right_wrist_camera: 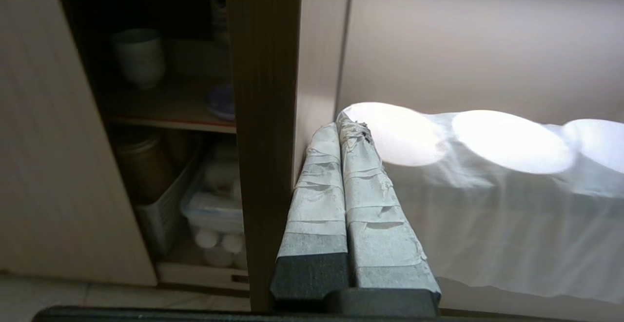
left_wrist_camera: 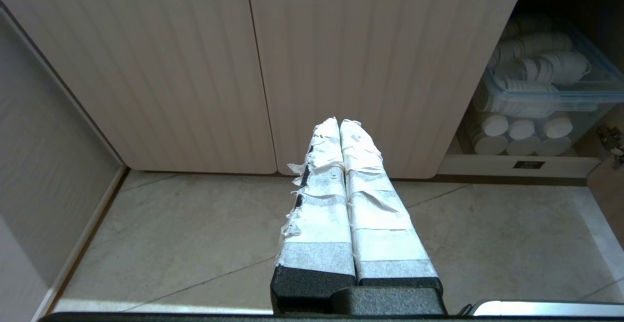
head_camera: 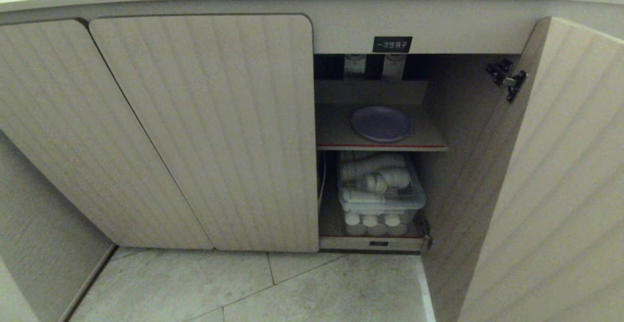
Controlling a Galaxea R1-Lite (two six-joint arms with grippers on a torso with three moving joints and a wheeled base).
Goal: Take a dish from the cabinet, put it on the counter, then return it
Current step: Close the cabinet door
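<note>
The open cabinet (head_camera: 204,131) holds a purple plate (head_camera: 380,123) on its upper shelf (head_camera: 336,134); below, a clear bin (head_camera: 385,200) holds white lids; both end effectors (left_wrist_camera: 340,123) (right_wrist_camera: 341,122) are pressed together, empty

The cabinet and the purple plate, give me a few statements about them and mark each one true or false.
1. The purple plate lies on the red-edged inner shelf. True.
2. All the doors of the cabinet are shut. False: the right-hand door stands open.
3. The right gripper holds the plate. False: it is shut on nothing, beside the open door's edge.
4. A clear bin of white containers sits below the shelf. True.
5. The left gripper is shut, facing the closed doors. True.
</note>
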